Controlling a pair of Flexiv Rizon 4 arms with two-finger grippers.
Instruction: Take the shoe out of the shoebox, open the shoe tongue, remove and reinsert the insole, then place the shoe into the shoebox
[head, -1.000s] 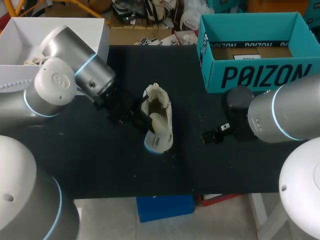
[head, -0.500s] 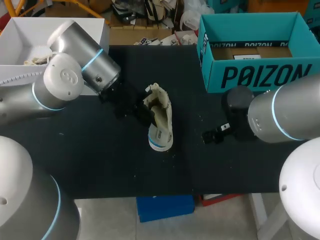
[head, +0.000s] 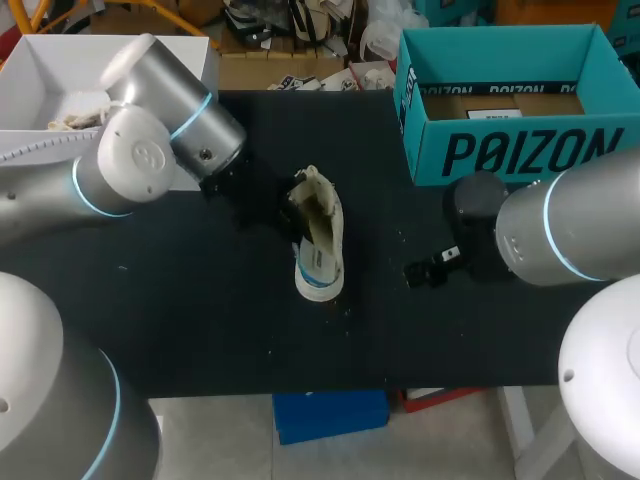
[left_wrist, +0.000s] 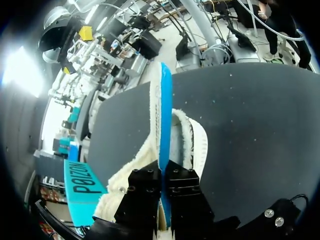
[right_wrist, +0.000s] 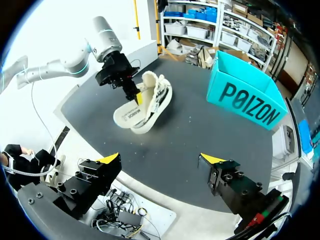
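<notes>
Left wrist view, low centre: pinching what's probably the blue insole (left_wrist: 165, 125) with left fingers (left_wrist: 142, 195), right fingers (right_wrist: 111, 158) spread wide, next up pushing it down into the shoe (head: 325, 225).

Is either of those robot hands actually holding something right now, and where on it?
The left gripper is shut on the shoe, pinching a thin blue-edged part at its opening. The right gripper is open and holds nothing.

A black table (head: 190, 320) carries a few tiny pale specks (head: 268, 350) scattered over its surface
</notes>
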